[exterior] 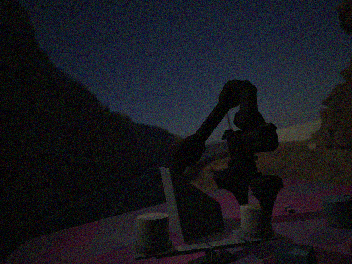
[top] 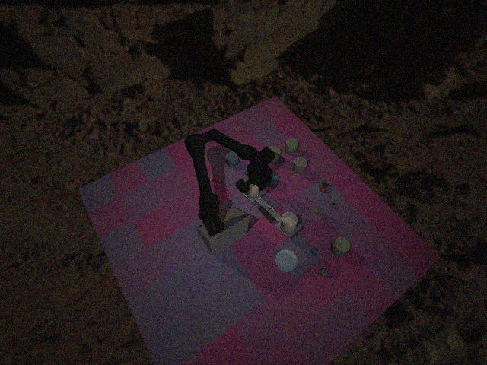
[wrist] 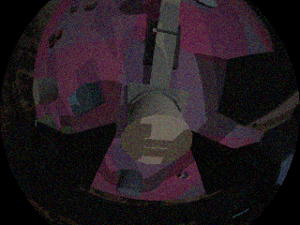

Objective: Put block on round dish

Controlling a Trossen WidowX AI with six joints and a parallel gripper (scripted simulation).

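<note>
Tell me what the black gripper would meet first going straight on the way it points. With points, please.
Probably the pale round cup [top: 253, 191] [exterior: 249, 218] [wrist: 157, 136] on the near balance end: the open black gripper [wrist: 153, 131] points down around it. Exact fingertip depth is unclear.

Here's the balance [top: 268, 204] [exterior: 224, 243] [wrist: 164, 56], a narrow pale beam, looking close to level, with an upright cup on each end! At its end farther from the dish, one pale, round-sided cup [top: 253, 191] [exterior: 250, 220] [wrist: 157, 133] stands flat-topped; at the other end, its matching twin [top: 290, 221] [exterior: 153, 231] stands upright too. And the round dish [top: 286, 261], pale bluish and flat, lies near the balance, apart from it, just off the twin's end. The block is hidden from view.
</note>
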